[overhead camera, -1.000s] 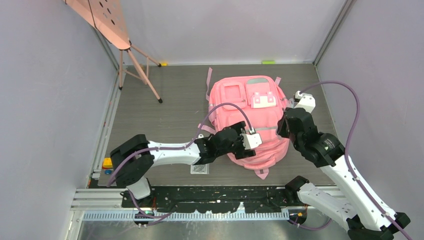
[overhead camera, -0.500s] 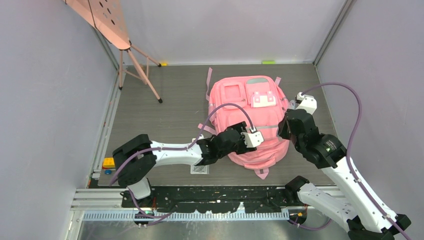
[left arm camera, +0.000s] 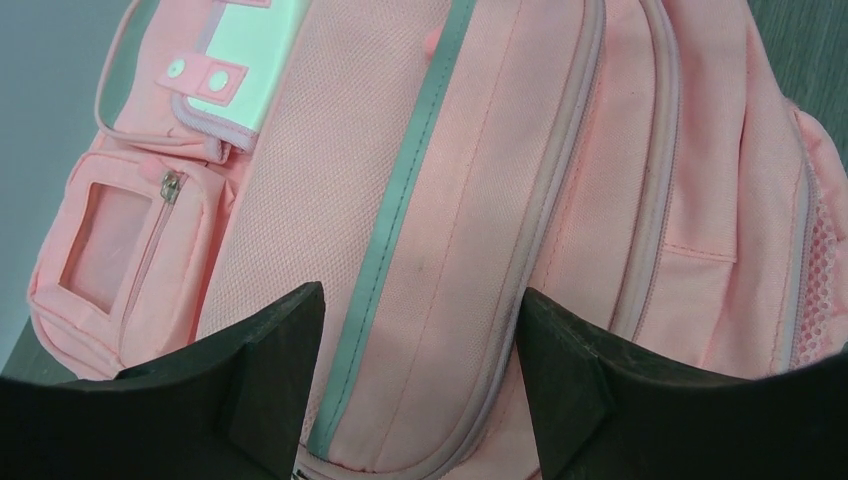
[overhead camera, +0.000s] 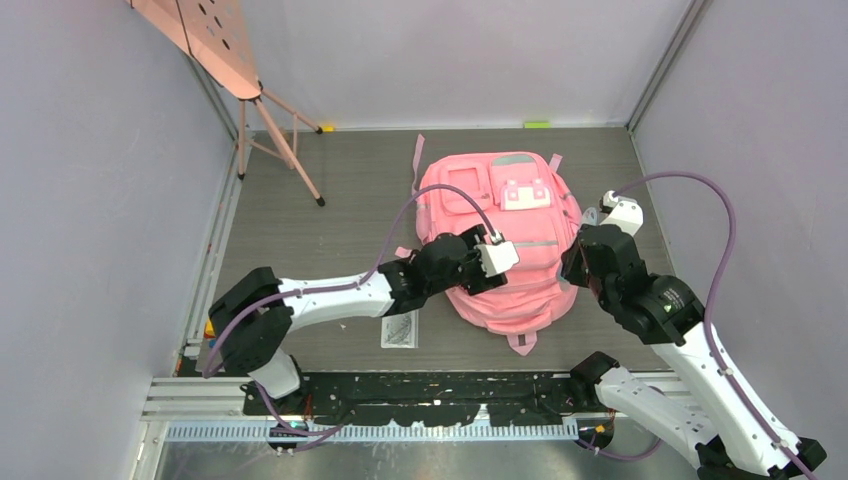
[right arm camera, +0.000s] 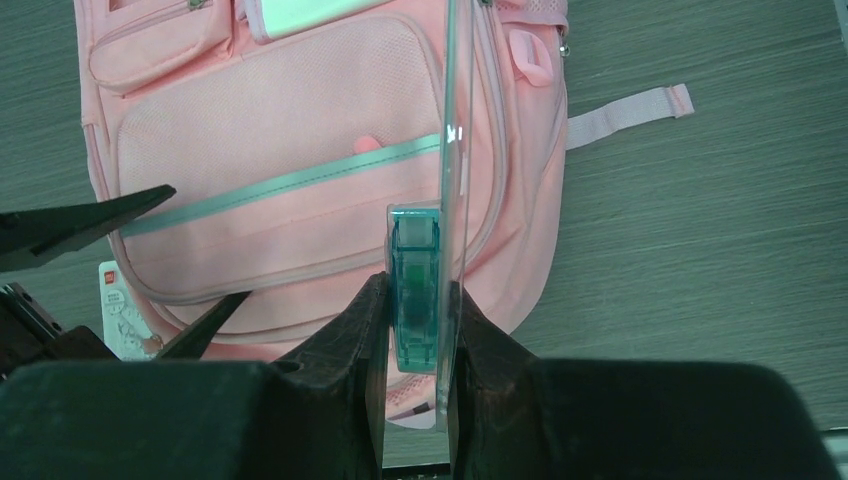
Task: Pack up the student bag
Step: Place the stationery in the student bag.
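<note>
Packing is judged barely begun: the student bag [overhead camera: 505, 250] is laid flat, front up, on the tabletop [overhead camera: 330, 200] at the centre of the overhead view, with every zip in sight apparently drawn closed. No opening into it is seen. The left pincer [left arm camera: 420, 295] is held with jaws apart over the lower front panel, nothing gripped. The right pincer [right arm camera: 415, 300] is clamped on a teal-and-clear plastic item [right arm camera: 412, 240], not yet put in, poised over the bag's right edge. A small white card [overhead camera: 400, 330] is left on the tabletop by the bag's lower left corner. Opening, loading and closing are taken to remain. Soft pink fabric, a pale grey-green stripe, a windowed pocket, a white snap patch and loose straps are noted.
</note>
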Controlling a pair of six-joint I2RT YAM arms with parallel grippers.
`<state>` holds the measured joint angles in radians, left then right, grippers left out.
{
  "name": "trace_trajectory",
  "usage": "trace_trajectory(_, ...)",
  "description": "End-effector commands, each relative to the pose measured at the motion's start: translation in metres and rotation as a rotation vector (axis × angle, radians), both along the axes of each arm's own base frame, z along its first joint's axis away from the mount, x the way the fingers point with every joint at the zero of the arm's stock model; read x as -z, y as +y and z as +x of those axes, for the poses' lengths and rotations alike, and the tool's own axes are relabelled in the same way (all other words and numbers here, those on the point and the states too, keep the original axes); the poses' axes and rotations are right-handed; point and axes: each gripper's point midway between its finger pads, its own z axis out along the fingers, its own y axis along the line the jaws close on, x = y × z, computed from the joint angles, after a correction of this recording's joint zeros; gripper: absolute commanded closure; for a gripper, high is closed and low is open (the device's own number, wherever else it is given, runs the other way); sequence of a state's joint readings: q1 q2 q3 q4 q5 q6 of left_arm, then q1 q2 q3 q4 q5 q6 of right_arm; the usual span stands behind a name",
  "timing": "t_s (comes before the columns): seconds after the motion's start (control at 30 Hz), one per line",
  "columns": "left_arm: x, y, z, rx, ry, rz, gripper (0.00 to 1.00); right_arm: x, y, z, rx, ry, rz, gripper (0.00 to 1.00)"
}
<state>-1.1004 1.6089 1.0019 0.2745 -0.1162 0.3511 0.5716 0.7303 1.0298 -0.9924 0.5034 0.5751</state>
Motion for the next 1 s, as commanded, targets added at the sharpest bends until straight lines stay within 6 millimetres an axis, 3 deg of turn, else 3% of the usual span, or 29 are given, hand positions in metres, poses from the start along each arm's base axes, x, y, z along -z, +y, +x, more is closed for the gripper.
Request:
trace_trajectory(0.0, -0.047, 0.000, 0.018, 0.005, -0.005, -0.115, 0.29, -0.018, 0.002, 0.002, 0.013, -0.044, 0.045, 1.00)
trace_trajectory(0.47, -0.018, -0.011, 0.012, 0.118, 0.146, -0.051, 0.21, -0.006, 0.011, -0.001, -0.022, 0.002, 0.065, 1.00)
trace_trajectory(0.97, -0.014, -0.009, 0.018, 0.138, 0.172, -0.039, 0.08, 0.005, 0.018, -0.004, -0.049, 0.049, 0.071, 1.00)
